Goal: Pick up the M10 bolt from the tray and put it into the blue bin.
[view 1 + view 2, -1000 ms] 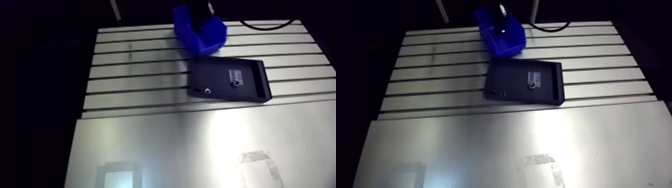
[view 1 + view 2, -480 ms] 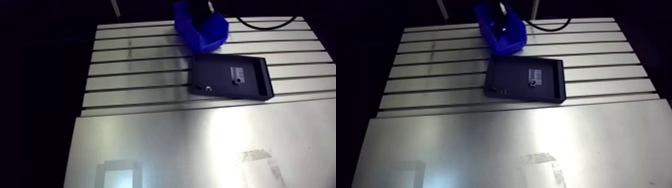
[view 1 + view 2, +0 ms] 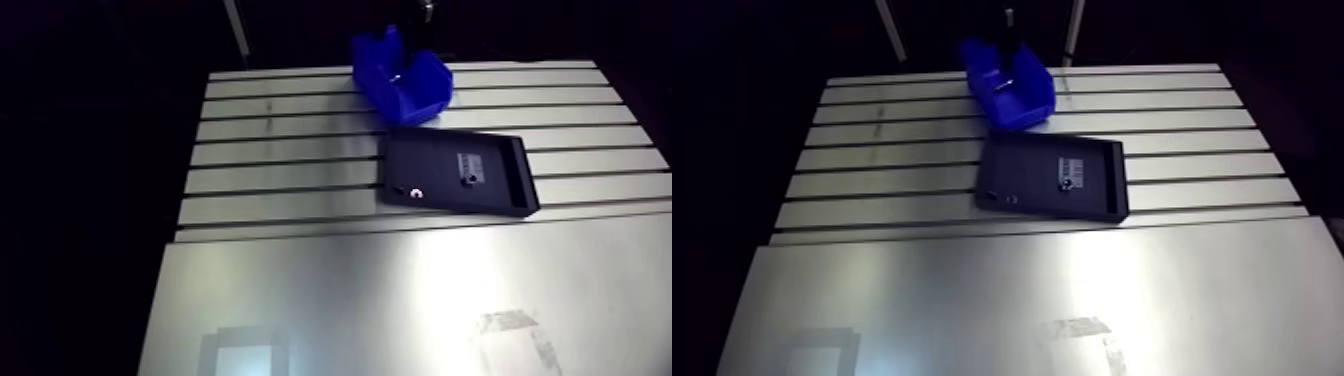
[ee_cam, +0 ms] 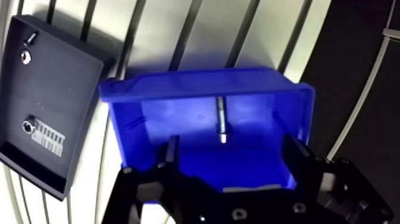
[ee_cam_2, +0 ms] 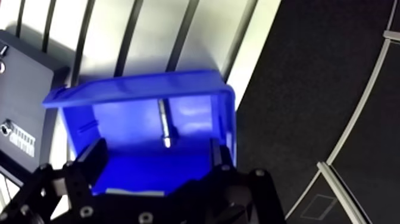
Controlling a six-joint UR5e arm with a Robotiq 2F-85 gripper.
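As it lies binned, the bolt (image 4: 221, 119) points left.

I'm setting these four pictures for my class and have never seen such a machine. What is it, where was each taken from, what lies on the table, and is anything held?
This is one robot arm at a slotted aluminium table. Two pictures come from a camera on the arm's upper link, looking down over the table; two come from a camera on the wrist, looking past the gripper. Each pair shows one scene from two close lenses. On the table stand a blue bin and, beside it, a flat black tray holding a few small metal parts and a striped label. The gripper's two fingers are apart over the bin and hold nothing. A bolt lies inside the bin.
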